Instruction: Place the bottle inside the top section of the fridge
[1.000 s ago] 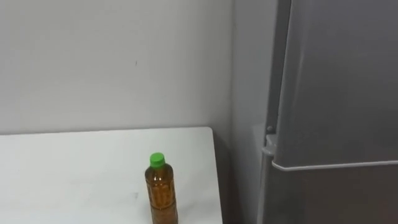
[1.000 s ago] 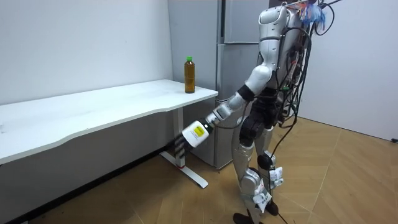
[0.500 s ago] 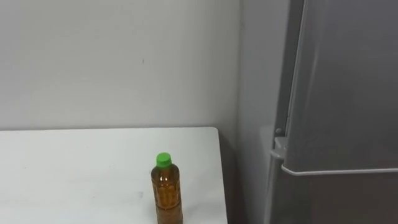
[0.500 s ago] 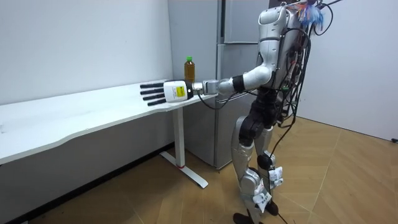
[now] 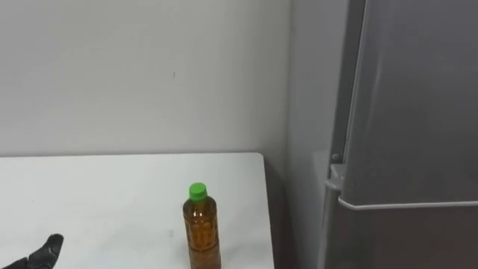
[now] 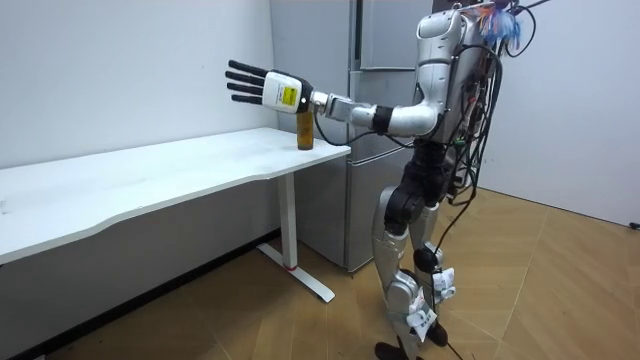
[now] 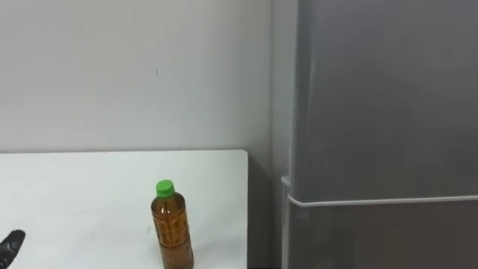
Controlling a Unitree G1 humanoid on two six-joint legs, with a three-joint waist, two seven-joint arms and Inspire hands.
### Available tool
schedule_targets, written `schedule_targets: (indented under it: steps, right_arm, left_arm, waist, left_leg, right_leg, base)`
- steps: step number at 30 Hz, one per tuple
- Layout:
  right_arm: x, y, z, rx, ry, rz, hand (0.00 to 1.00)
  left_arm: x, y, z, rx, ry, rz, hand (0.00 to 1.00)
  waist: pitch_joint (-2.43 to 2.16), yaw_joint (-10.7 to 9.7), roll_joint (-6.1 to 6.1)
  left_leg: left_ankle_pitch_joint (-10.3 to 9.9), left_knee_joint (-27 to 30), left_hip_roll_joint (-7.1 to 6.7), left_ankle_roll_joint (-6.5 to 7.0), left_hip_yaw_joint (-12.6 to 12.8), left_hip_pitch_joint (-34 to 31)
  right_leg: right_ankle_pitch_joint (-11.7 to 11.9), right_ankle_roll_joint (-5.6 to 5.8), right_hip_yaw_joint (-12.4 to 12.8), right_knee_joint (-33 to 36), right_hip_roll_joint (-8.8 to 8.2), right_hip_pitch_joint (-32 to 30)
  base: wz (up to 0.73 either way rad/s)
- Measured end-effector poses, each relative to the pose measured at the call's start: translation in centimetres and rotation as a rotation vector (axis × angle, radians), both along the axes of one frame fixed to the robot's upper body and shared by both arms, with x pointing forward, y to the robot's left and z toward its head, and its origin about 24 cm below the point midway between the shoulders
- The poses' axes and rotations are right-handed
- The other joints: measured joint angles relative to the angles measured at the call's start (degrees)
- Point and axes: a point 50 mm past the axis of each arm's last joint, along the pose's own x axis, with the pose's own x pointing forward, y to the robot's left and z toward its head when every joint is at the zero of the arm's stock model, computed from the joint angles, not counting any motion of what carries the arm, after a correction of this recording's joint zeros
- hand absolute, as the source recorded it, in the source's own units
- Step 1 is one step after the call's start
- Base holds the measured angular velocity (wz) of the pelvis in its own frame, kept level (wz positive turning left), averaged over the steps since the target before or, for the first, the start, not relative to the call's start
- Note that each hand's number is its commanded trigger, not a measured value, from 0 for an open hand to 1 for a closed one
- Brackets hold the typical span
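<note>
Early going here: the bottle [image 5: 202, 232] stands upright on the desk [image 5: 104, 187], near the corner beside the fridge [image 5: 411, 104], with nothing holding it. The left robot hand [image 6: 266, 88] hovers over the desk, fingers spread straight, clear of the bottle. The fridge doors are shut, so grasping, opening and placing are all yet to come.

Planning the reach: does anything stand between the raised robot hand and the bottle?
Nothing visible; only bare table lies between the left robot hand and the bottle. The fridge's upper door is shut, though.
</note>
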Motion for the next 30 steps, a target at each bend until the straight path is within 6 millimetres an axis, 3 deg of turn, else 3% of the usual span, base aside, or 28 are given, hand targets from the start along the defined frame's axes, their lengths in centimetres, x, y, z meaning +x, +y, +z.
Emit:
schedule_targets:
  steps: [6, 14, 18, 24, 30]
  right_arm:
    - [0.9, 0.3, -0.1, 0.019, -0.012, 0.012, 0.00]
    - [1.7, 0.6, -0.2, 0.044, -0.019, 0.021, 0.00]
    - [1.9, 0.6, -0.2, 0.052, -0.027, 0.015, 0.00]
    - [2.1, 0.6, -0.2, 0.044, -0.027, 0.014, 0.00]
    - [2.2, 0.6, -0.2, 0.042, -0.028, 0.024, 0.00]
  left_arm:
    - [0.4, -1.6, 2.7, 0.040, -0.096, -0.133, 0.00]
    - [2.2, -3.7, 5.6, 0.076, -0.213, -0.311, 0.00]
    - [2.5, -5.5, 6.6, 0.064, -0.264, -0.440, 0.00]
    - [3.2, -8.1, 7.6, 0.066, -0.292, -0.627, 0.00]
    - [4.3, -10.0, 9.5, 0.087, -0.371, -0.774, 0.00]
  waist:
    - [0.03, -1.37, -0.39]
    - [0.51, -3.85, -0.65]
    - [0.44, -4.72, -0.44]
    - [-0.05, -6.16, 0.25]
    - [0.05, -6.58, 0.09]
  left_leg:
    - [0.01, 0.10, -0.06, 0.00, -0.29, -0.74]
    - [0.01, 1.12, -0.17, 0.00, -0.97, -1.68]
    - [0.01, 1.19, -0.18, 0.00, -0.98, -1.78]
    - [0.01, 1.63, -0.17, 0.00, -0.94, -1.95]
    - [0.01, 1.61, -0.12, 0.00, -0.88, -1.73]
  right_leg:
    - [0.00, 0.00, -0.24, -0.10, -0.01, -0.09]
    - [-0.04, 0.06, -0.31, -0.10, -0.08, -0.19]
    - [-0.04, 0.06, -0.04, -0.20, -0.05, -0.24]
    - [-0.03, 0.05, 0.10, -0.17, -0.05, -0.46]
    - [0.00, 0.00, 0.09, 0.00, -0.04, -0.23]
  base:
    - [0.02]
    - [0.05]
    - [0.00]
    - [0.00]
    - [0.00]
